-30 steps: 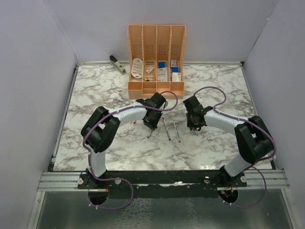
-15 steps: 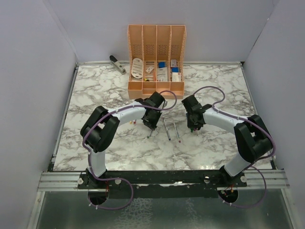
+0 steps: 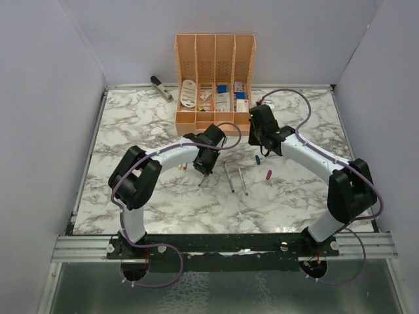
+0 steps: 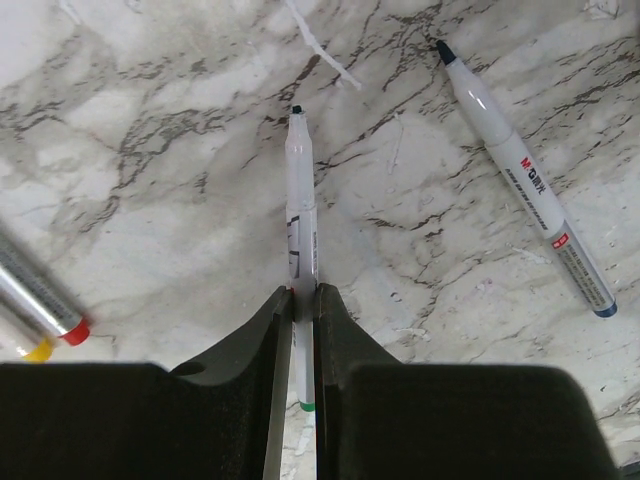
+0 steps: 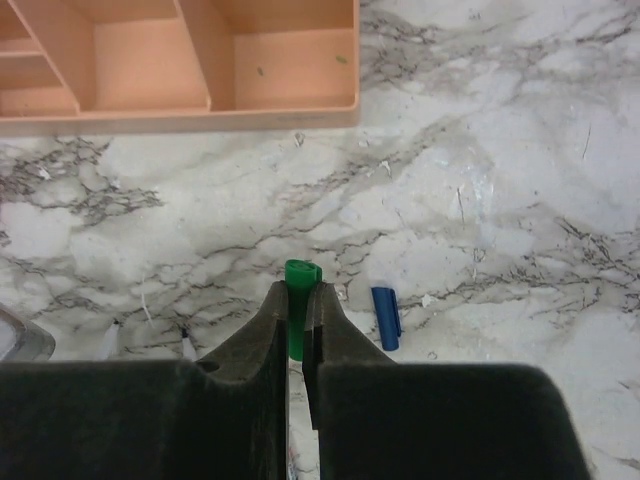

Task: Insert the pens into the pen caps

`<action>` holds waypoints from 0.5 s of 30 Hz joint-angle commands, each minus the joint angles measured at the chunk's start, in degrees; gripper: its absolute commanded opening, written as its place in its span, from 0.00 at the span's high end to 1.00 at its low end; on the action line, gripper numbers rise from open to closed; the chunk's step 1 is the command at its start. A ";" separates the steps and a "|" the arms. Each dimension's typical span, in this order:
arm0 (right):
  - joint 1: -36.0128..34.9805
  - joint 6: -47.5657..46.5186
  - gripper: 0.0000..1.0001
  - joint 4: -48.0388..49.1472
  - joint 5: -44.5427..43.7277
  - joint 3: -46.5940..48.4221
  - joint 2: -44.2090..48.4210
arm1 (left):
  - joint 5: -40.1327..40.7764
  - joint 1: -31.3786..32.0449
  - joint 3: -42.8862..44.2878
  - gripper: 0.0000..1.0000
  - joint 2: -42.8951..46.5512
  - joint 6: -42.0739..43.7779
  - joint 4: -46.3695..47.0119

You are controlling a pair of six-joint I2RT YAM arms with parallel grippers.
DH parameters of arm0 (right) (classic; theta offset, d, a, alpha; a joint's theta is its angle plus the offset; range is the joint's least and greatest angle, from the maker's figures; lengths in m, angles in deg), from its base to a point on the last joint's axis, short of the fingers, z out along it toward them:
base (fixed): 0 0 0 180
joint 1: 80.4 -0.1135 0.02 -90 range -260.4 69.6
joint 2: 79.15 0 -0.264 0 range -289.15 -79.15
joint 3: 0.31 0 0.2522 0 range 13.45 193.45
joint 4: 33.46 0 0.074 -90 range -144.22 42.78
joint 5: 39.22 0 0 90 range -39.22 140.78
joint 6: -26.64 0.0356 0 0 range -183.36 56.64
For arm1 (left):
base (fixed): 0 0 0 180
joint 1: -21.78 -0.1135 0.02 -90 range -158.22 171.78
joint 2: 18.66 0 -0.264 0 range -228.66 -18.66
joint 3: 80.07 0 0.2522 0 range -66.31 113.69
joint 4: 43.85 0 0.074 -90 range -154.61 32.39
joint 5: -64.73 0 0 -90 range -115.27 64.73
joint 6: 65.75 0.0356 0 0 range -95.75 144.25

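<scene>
left end effector [image 4: 303, 300] clamped on slim grey-white pen [image 4: 301, 180], right end effector [image 5: 297, 305] pinching stubby green cap [image 5: 299, 272]

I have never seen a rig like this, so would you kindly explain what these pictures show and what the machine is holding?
These are two robot arms bolted at the near edge of a marble-patterned table. The wide picture comes from a fixed camera above and behind them. The other two come from a camera on each wrist, looking along that arm's claw.

The left claw is shut on a thin grey-white pen. The right claw is shut on a small green cap.

Loose on the table lie other pens, a blue cap and a magenta cap. At the back stand an orange organizer and, to its left, a grey stapler.
</scene>
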 commanded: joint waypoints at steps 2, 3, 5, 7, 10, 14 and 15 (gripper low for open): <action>-0.36 -0.87 0.99 9.96 -3.69 0.00 3.88 | 4.97 -0.48 1.41 1.00 6.40 1.41 -0.30; -0.37 -0.89 0.99 11.15 -4.34 -0.46 4.55 | 5.24 -0.45 1.41 1.00 7.02 1.56 0.05; -0.37 -1.09 0.99 13.27 -5.84 -1.73 5.93 | 5.77 -0.44 1.44 1.00 8.55 1.92 0.81; -0.37 -1.20 0.99 15.09 -7.57 -3.10 7.41 | 6.40 -0.44 1.28 1.00 10.01 2.17 1.61; -0.28 -1.45 0.99 18.44 -9.50 -5.79 9.98 | 6.88 -0.44 0.63 1.00 13.09 2.93 3.93; -0.13 -1.73 0.99 24.32 -11.25 -9.99 14.12 | 5.86 -0.46 -1.87 1.00 17.71 4.54 10.92; 0.01 -1.77 0.99 25.69 -11.02 -10.86 15.16 | 5.17 -0.44 -2.60 1.00 19.21 5.10 13.15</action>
